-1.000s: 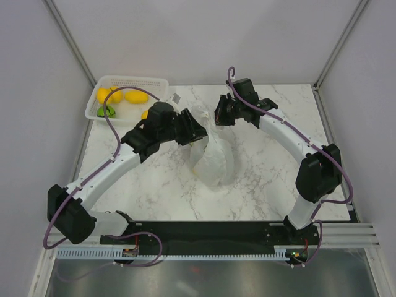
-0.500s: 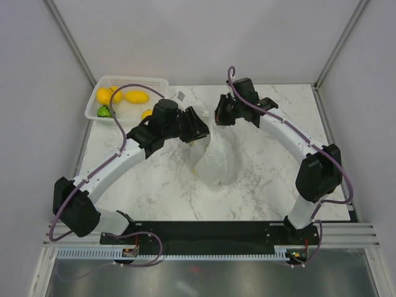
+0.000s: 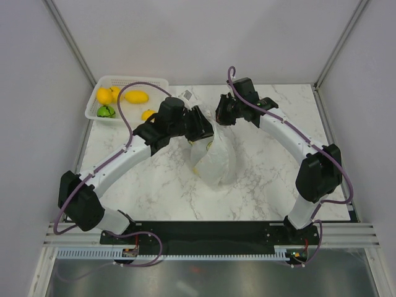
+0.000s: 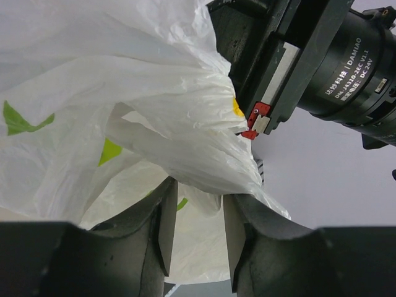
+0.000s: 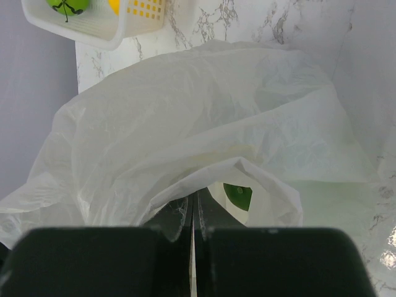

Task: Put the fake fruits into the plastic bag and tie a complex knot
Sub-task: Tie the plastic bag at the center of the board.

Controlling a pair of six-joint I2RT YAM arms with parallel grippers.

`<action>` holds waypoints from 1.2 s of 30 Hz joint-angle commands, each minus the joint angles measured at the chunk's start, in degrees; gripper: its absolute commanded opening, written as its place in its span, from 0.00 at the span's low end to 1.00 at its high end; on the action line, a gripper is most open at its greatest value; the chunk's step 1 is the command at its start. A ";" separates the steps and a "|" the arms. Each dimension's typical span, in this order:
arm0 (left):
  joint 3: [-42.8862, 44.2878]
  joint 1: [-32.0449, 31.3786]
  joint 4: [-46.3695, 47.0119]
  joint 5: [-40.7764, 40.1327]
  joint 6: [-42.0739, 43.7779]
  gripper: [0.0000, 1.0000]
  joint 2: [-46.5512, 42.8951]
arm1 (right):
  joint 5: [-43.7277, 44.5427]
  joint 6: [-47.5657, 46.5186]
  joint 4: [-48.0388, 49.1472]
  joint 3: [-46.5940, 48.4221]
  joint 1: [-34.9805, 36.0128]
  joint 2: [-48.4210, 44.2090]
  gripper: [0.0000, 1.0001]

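The plastic bag (image 3: pixel 213 159) stands in the middle of the table, white with lemon and leaf prints. My right gripper (image 3: pixel 223 115) is shut on the bag's top edge (image 5: pixel 204 167), and a green fruit (image 5: pixel 237 196) shows inside the bag. My left gripper (image 3: pixel 202 126) is at the bag's upper left; its jaws stand apart and bag film (image 4: pixel 154 111) drapes over the fingertips (image 4: pixel 166 213). The right gripper's body (image 4: pixel 297 55) is close ahead of it. Yellow fruits (image 3: pixel 137 96) and a green one (image 3: pixel 106 111) lie in the basket. No knot shows.
The white perforated basket (image 3: pixel 159 82) sits at the table's back left corner; its corner also shows in the right wrist view (image 5: pixel 93 28). Grey walls enclose the table on three sides. Both arms arch over the table's middle.
My left arm has shifted slightly right, at the bag's upper left. The bag's top has been pushed and bunched slightly. The right arm has held still.
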 commanded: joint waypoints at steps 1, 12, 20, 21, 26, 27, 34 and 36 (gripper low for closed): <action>2.37 -0.38 2.27 2.59 -2.45 0.44 0.36 | 0.99 -0.79 0.13 2.82 0.14 -0.45 0.00; 2.02 -0.82 2.18 4.35 -3.24 0.20 0.54 | 1.34 -0.79 -0.13 2.73 -0.13 -0.18 0.00; 3.24 -0.65 -0.78 6.89 -1.40 0.02 0.80 | 2.22 -1.58 -1.01 3.08 -0.65 -0.27 0.00; 4.03 -0.56 -2.20 7.25 0.34 0.02 1.06 | 2.31 -1.75 -1.18 3.08 -1.09 -0.27 0.00; 8.78 0.76 -12.57 7.08 7.03 0.02 1.33 | 3.89 -3.77 -3.12 4.13 -1.97 -0.01 0.00; 9.13 1.02 -15.10 6.99 8.70 0.02 1.24 | 4.15 -4.12 -3.29 4.31 -2.15 -0.09 0.00; 12.56 2.25 -22.15 5.32 13.72 0.02 1.77 | 5.21 -5.62 -4.70 5.01 -2.24 0.08 0.00; 14.75 2.25 -23.56 5.32 15.29 0.02 2.38 | 5.65 -5.80 -4.96 5.37 -2.24 0.26 0.00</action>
